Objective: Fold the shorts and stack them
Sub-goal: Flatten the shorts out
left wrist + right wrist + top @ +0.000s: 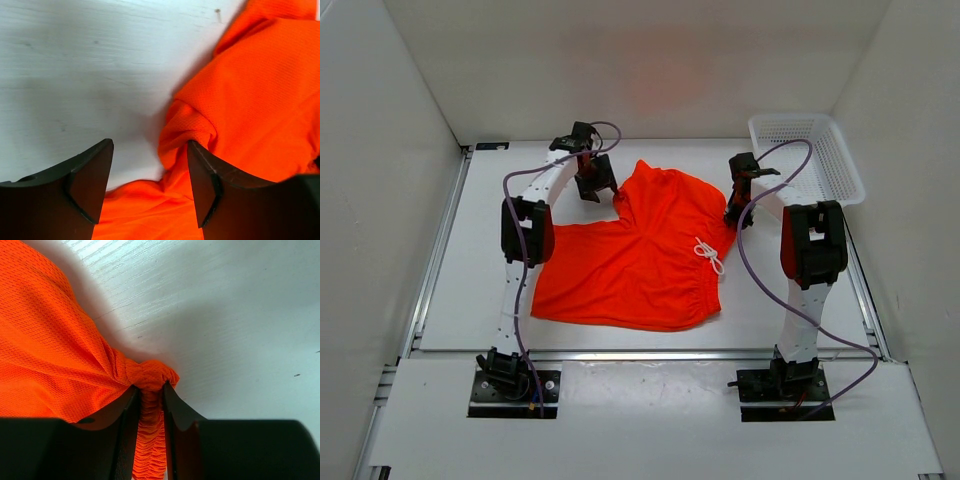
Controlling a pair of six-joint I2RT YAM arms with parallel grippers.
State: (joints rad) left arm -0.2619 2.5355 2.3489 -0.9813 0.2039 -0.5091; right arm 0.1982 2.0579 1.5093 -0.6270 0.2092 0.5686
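The orange-red shorts lie spread across the middle of the table, with the white drawstring showing near their right side. My right gripper is shut on a bunched piece of the elastic waistband at the shorts' far right corner. My left gripper is open at the shorts' far left edge; in the left wrist view its right finger touches a fold of the fabric, and cloth lies below the gap between the jaws.
A white plastic mesh basket stands at the back right corner of the table. White walls close in the table on the left, back and right. A metal rail runs along the left edge.
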